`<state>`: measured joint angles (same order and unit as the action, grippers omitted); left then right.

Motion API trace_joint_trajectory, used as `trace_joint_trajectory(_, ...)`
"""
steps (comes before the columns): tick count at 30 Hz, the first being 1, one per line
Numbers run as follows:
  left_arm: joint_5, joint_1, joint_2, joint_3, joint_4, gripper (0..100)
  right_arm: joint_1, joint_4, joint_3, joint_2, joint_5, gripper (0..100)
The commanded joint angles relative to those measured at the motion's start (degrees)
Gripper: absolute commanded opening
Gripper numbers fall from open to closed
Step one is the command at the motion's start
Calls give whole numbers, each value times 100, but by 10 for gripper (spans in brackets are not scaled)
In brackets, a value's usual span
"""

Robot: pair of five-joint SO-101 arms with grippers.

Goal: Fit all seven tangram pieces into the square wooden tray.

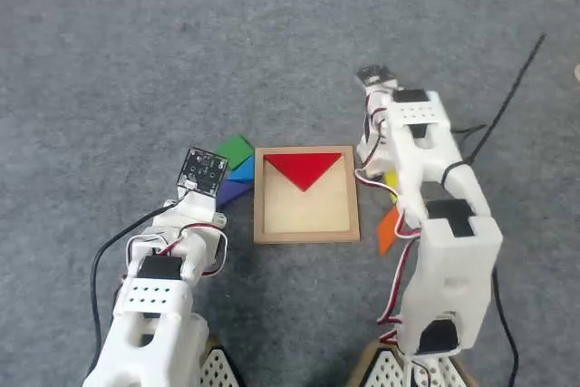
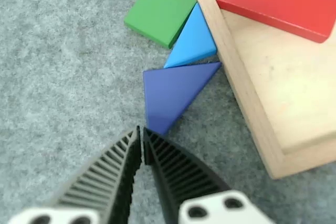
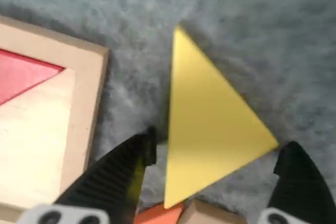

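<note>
With 1 of 7 pieces, a red triangle (image 1: 302, 168), seated in the wooden tray (image 1: 305, 237), the right claw (image 3: 220, 148) straddles a yellow triangle (image 3: 210, 124) lying on the grey worktop (image 1: 136, 70) just beside the tray, jaws spread wide, possibly not yet touching it. The left claw (image 2: 140, 140) rests pinched shut, empty, at the tip of a dark blue triangle (image 2: 173, 93). Next, seemingly: close on the yellow piece and lift it over the rim.

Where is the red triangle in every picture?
High view: the red triangle lies in the tray, along its far wall, mid-picture.
Left wrist view: the red triangle lies in the tray, just past the corner by the green square.
Right wrist view: the red triangle lies in the tray, across its wall from the yellow triangle.
Shared landmark: the tray.
</note>
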<state>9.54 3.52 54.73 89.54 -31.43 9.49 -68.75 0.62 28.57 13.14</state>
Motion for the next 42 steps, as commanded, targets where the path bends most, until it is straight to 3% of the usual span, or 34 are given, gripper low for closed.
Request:
trace_joint_trajectory(1, -9, 0, -9, -242, 88, 14, 31, 189, 149, 84, -35, 362)
trace_joint_trajectory(9, -9, 0, -9, -242, 88, 14, 40, 242, 158, 136, -62, 233)
trace_joint_trajectory(38, -9, 0, -9, -242, 88, 14, -13, 101, 211, -690, -202, 236)
trace_joint_trajectory(42, -9, 0, -9, -242, 88, 14, -13, 119, 211, -681, 53, 307)
